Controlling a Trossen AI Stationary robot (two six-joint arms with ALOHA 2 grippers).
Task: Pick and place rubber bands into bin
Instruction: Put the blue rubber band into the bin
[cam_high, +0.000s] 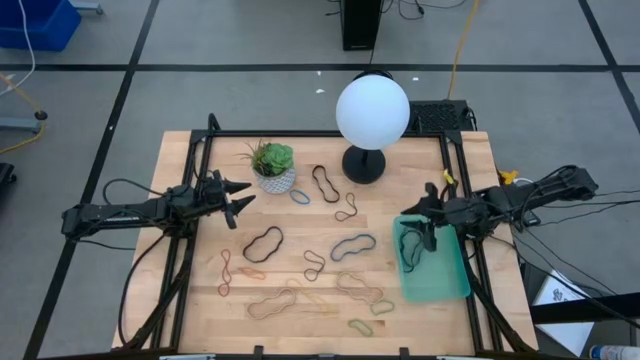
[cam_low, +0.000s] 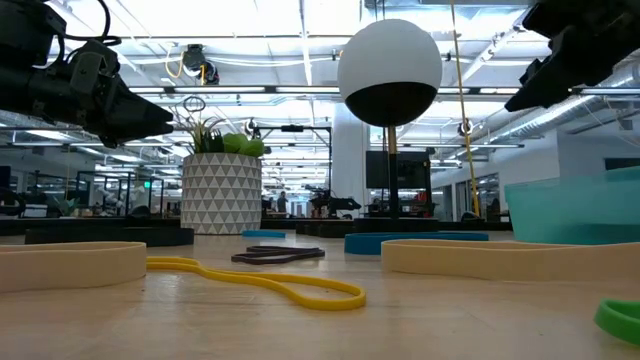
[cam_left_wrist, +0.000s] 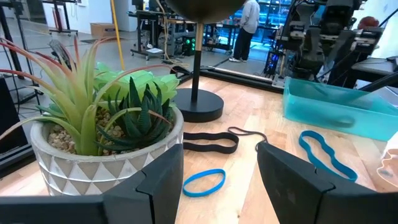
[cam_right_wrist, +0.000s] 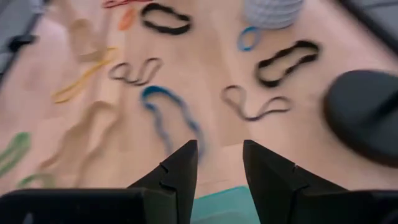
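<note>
Here, your rubber bands (cam_high: 300, 270) lie flat all over the wooden surface (cam_high: 180, 170), and one black band (cam_high: 412, 250) lies in the bin (cam_high: 440, 285). The bin sits at the right edge, its long side running from far to near. Your right gripper (cam_high: 427, 228) hangs over the bin's far end, fingers a little apart, holding nothing. Your left gripper (cam_high: 243, 197) is open beside the plant pot (cam_high: 274, 180).

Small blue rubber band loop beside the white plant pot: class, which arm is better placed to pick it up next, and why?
Probably the left. The left gripper hovers open next to the small blue rubber band loop; the right gripper is open over the translucent teal plastic bin, farther off.
</note>
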